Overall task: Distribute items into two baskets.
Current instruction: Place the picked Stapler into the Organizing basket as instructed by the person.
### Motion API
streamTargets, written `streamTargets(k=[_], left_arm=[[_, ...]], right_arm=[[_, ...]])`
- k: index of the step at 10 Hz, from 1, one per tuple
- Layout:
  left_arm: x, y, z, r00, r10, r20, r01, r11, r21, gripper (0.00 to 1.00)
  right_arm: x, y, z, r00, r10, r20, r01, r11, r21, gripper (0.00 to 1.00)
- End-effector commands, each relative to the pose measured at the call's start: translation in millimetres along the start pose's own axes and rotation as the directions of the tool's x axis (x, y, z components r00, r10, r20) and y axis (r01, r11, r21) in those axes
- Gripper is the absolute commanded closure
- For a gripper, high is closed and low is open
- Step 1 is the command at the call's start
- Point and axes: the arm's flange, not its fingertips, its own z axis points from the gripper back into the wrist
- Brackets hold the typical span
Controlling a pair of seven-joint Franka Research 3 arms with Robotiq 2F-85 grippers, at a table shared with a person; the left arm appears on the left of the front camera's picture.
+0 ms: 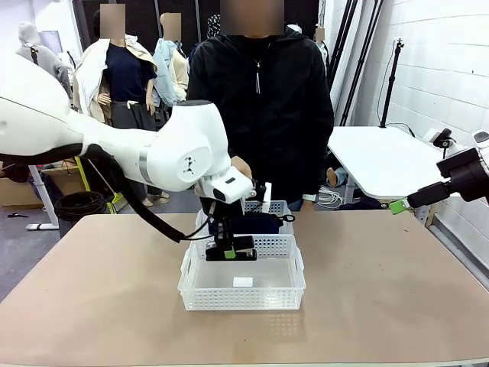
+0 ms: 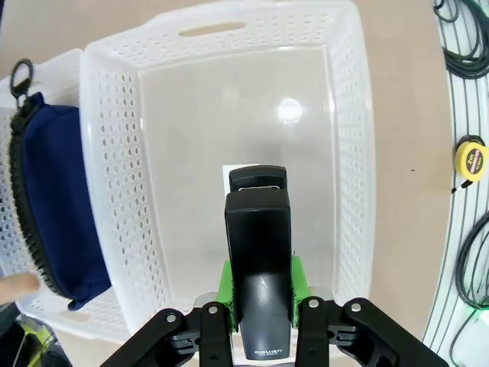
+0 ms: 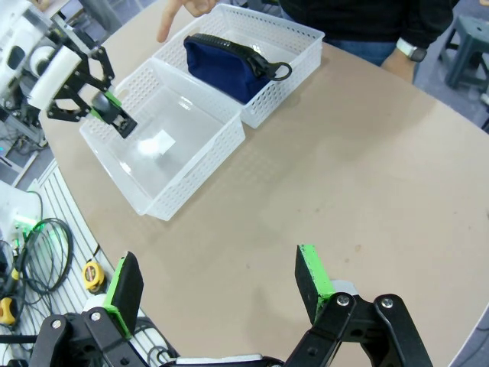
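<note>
- black, small and blocky, the desk stapler (image 2: 258,283) sits clamped between the green pads (image 2: 225,281) of the left gripper (image 1: 230,251), hanging above the open inside of the nearer basket.
- that nearer white perforated plastic basket (image 1: 200,294) is about the same size as the other one; a white label (image 1: 243,281) lies on its floor, and in the left wrist view the stapler's nose covers part of it.
- the dark navy fabric zip pouch (image 3: 223,67) lies inside the other white perforated basket (image 3: 298,40), which stands touching the far side of the nearer one, closer to the person.
- the person's hand (image 3: 183,11) is at the far rim of the farther basket, one finger pointing down.
- the right gripper (image 3: 218,287) hovers off to the robot's right, well apart from both baskets, its fingers spread wide and grasping nothing.
- a yellow tape measure (image 2: 471,159) and coiled cables (image 3: 40,252) lie off the tan tabletop (image 1: 382,283) on a pale ledge.
</note>
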Motion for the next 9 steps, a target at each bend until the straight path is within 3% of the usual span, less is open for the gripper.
streamTargets(k=[1,8,9], left_arm=[[8.3,9.1,-14.2,0.999,0.021,-0.039,-0.021,1.0,-0.015,1.0],[7.1,11.7,-46.1,0.999,-0.012,-0.045,0.008,0.997,-0.076,1.0],[7.6,10.9,-46.8,0.999,-0.014,-0.045,0.011,0.997,-0.08,0.89]], right_arm=[[0.5,0.7,-1.3,1.0,-0.016,0.004,0.016,1.0,0.008,0.0],[0.5,0.7,-1.3,1.0,-0.016,0.004,0.016,1.0,0.008,0.0],[0.5,0.7,-1.3,1.0,-0.016,0.004,0.016,1.0,0.008,0.0]])
